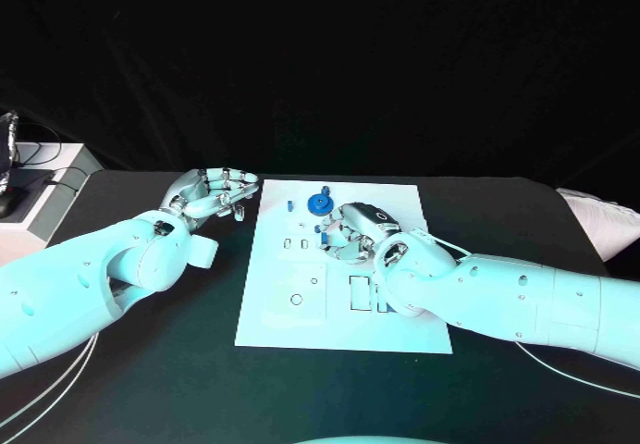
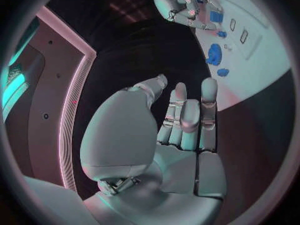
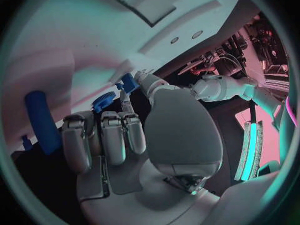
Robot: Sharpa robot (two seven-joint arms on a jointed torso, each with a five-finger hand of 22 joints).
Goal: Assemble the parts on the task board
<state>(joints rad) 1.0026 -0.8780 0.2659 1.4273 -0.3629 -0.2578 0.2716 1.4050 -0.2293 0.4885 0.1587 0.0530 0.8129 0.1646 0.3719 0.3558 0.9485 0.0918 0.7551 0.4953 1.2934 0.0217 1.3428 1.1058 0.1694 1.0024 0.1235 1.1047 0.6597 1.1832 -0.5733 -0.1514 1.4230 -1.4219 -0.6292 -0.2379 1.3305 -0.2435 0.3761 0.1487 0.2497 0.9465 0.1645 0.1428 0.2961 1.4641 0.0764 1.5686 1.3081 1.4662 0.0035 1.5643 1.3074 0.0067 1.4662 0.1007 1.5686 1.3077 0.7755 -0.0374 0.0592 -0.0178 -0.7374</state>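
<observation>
The flat white rectangular task board (image 1: 301, 319) lies in the middle of the black table (image 1: 133, 370), its near part bare except for 2 round outlines, 2 rectangular ones and a blue part partly hidden by the right arm. Over the board's right half the right hand (image 1: 358, 233) rests low, coming in on its white arm (image 1: 534, 301). In the right wrist view its silver fingers (image 3: 103, 140) are curled together and the thumb tip pinches a small blue block-shaped part (image 3: 129, 82) just above the board; a blue toothed disc part (image 3: 103, 101) sits right beside the fingers and a long blue cylindrical part (image 3: 41, 121) lies nearby on the white surface. Just beyond the right hand, a round blue gear-like part (image 1: 320, 203) stands on the far portion of the board, with a smaller blue piece (image 2: 222, 72) close to it. The left hand (image 1: 211, 195) hovers off the board's far left corner above the table, holding nothing; in the left wrist view its fingers (image 2: 187, 117) lie side by side, one of them bent in toward the palm, thumb slightly apart.
</observation>
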